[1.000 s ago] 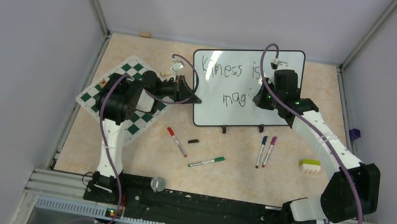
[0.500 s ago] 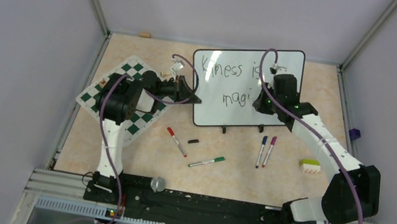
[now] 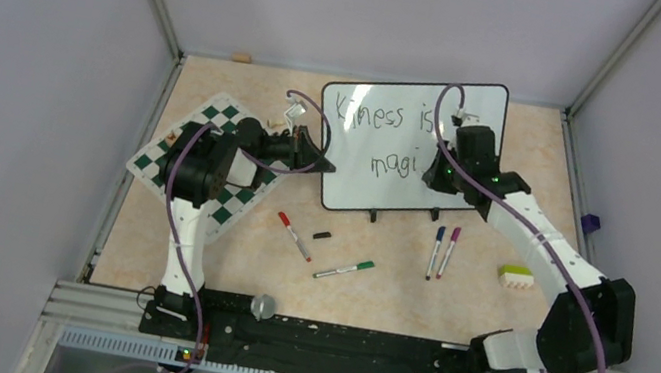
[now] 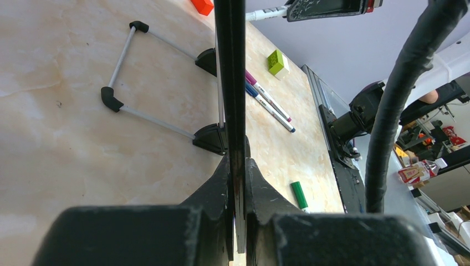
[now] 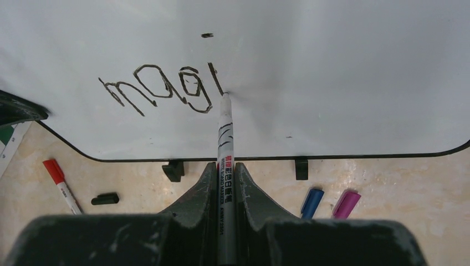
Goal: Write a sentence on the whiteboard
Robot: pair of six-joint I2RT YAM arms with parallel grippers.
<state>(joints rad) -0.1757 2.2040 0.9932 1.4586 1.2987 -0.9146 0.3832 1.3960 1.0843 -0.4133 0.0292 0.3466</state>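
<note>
Whiteboard (image 3: 355,187) stands upright on its feet at the back middle of the tabletop (image 3: 231,271), tilted slightly. Checkered chess mat (image 3: 229,116) lies flat to its left, partly under the left arm. Left gripper (image 4: 238,166) is at the board's left edge, jaws clamped on the black frame. Right gripper (image 5: 225,172) is in front of the board's right half, jaws closed tight on a black marker (image 5: 224,138), tip touching the board at the lower end of the last letter. The sentence (image 3: 388,120) is on the board in two lines, top partly hidden by the right arm, reads about "Kiness is", bottom reads "magi" (image 5: 161,86). Loose on the tabletop in front of the board: green marker (image 3: 343,270), red marker (image 3: 294,235), blue marker (image 3: 436,252) and purple marker (image 3: 448,252) side by side, green-and-white block (image 3: 516,275) well to the right, small black cap (image 3: 322,235) beside the red marker.
</note>
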